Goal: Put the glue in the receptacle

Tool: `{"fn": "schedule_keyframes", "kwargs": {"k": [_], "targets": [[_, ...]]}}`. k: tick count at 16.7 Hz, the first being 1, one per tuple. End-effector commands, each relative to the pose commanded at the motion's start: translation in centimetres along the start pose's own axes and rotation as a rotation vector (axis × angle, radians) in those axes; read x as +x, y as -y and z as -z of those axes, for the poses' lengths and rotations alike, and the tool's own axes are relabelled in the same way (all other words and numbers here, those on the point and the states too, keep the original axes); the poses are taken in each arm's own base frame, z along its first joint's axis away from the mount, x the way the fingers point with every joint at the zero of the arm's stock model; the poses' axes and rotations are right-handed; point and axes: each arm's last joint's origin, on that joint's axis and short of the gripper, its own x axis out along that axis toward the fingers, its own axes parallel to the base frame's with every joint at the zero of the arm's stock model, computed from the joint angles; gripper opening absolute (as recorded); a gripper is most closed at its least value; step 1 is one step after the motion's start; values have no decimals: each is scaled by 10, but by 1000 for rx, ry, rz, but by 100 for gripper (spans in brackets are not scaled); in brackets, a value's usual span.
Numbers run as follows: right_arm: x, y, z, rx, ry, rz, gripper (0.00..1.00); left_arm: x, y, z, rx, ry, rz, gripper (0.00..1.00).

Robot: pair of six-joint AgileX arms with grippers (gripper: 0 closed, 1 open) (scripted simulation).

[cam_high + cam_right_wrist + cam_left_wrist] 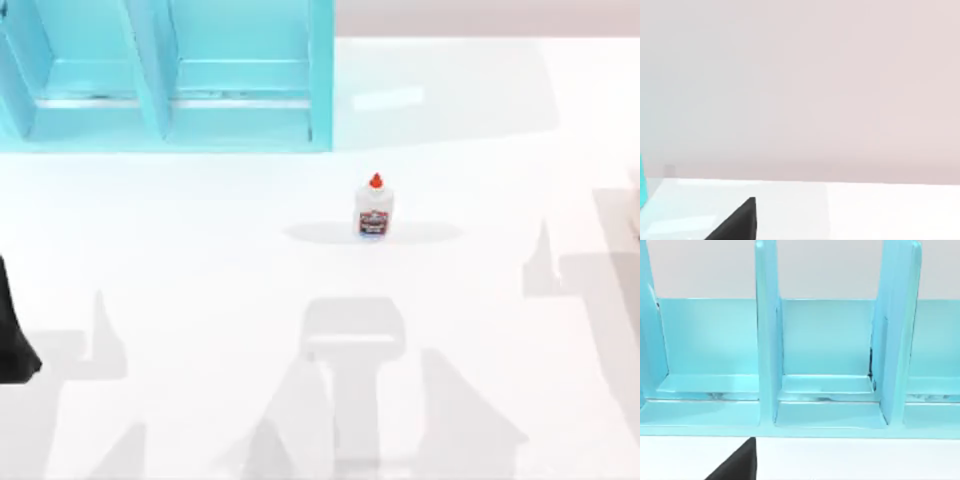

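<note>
White table (200, 260): glue (374, 210) stands upright mid-table, untouched, well apart from the turquoise receptacle (240, 100) at far left. Left arm (12, 335) sits at the left edge; its finger state cannot be told. Best approach: descend squarely, pinch the bottle's body below the cap.

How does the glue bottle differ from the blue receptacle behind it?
The glue is small; the receptacle is far larger. The glue is white with a red cap and a label; the receptacle is plain light blue. The glue is a closed bottle standing near the table's middle; the receptacle is open, split by dividers, at the back left. Both rest on the table.
</note>
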Motion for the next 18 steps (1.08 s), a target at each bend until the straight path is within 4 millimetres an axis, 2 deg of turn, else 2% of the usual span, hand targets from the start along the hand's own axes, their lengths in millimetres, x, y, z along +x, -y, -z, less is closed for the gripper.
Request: {"fn": "schedule_keyframes", "kwargs": {"k": [4, 6, 9, 11, 14, 18], "targets": [[47, -48, 5, -7, -7, 5, 100, 0, 0, 0, 0, 0, 0, 100], [68, -80, 20, -10, -12, 9, 100, 0, 0, 0, 0, 0, 0, 100], [86, -130, 56, -15, -20, 14, 100, 0, 0, 0, 0, 0, 0, 100], [89, -162, 88, -18, -24, 17, 100, 0, 0, 0, 0, 0, 0, 100], [82, -200, 137, -18, -28, 21, 100, 0, 0, 0, 0, 0, 0, 100], [61, -229, 194, -13, -28, 26, 100, 0, 0, 0, 0, 0, 0, 100]]}}
